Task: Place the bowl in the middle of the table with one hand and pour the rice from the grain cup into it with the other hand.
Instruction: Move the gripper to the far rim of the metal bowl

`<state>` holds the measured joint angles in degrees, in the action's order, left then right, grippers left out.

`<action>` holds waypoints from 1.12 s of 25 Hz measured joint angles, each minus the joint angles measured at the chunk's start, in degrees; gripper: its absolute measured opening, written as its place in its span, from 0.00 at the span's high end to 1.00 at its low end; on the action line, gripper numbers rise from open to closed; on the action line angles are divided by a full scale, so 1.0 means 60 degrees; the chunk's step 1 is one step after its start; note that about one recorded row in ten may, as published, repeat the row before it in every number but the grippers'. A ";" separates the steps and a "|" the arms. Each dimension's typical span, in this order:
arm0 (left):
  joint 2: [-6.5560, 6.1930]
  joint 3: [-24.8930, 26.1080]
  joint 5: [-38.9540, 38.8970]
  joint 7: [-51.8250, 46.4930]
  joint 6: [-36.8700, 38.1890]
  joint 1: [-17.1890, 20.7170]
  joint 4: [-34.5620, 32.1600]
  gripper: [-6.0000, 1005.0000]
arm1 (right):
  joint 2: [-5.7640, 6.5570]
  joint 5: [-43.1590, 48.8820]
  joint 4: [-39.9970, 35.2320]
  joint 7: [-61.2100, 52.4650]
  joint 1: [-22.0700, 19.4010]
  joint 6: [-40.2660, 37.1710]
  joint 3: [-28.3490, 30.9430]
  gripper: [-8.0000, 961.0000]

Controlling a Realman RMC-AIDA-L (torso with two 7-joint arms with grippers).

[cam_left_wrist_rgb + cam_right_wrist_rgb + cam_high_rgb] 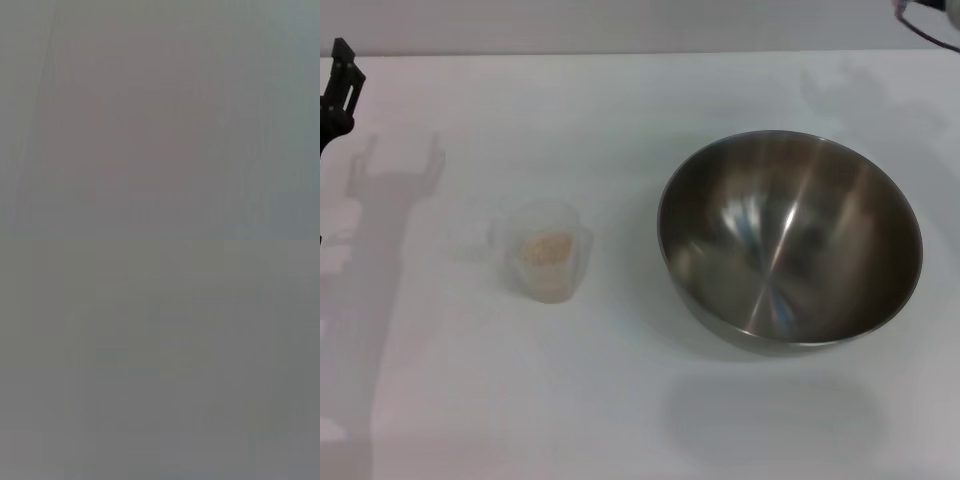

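The steel bowl (790, 240) stands upright and empty on the right part of the white table (620, 400). The clear grain cup (548, 250) stands upright left of the middle, apart from the bowl, with pale rice (546, 247) in its bottom. My left gripper (340, 80) is at the far left edge, high and well away from the cup, holding nothing. Only a sliver of my right arm (925, 18) shows at the top right corner, behind the bowl. Both wrist views show only a plain grey surface.
The table's far edge (620, 52) runs along the top of the head view. Shadows of both arms fall on the table at the left and at the back right. Nothing else stands on the table.
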<state>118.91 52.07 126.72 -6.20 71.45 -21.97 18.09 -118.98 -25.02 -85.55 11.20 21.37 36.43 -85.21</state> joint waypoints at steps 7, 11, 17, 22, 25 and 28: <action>0.0008 0.0239 0.0001 -0.0037 -0.0001 -0.0001 0.0026 0.19 | 0.0051 -0.0027 -0.1511 0.0028 0.1643 0.6725 0.2140 0.40; 0.0012 0.0318 0.0002 -0.0040 0.0032 -0.0003 0.0064 0.19 | 0.0225 -0.0018 -0.0527 0.0173 0.2703 0.8992 0.3007 0.40; 0.0016 0.0332 0.0002 -0.0046 0.0070 -0.0013 0.0064 0.19 | 0.0384 0.0045 0.0583 0.0426 0.2997 0.9664 0.3254 0.40; 0.0016 0.0332 0.0003 -0.0049 0.0073 -0.0015 0.0066 0.19 | 0.0437 0.0082 0.1068 0.0576 0.3021 0.9721 0.3246 0.40; 0.0016 0.0332 0.0003 -0.0051 0.0075 -0.0015 0.0067 0.19 | 0.0450 0.0263 0.1309 0.0691 0.3032 0.9726 0.3228 0.40; 0.0016 0.0329 0.0003 -0.0052 0.0075 -0.0012 0.0074 0.19 | 0.0440 0.0364 0.1552 0.0832 0.3044 0.9690 0.3226 0.40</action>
<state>119.00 54.05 126.74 -6.51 71.90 -22.04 18.53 -116.34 -22.84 -76.23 16.19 39.64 94.57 -65.85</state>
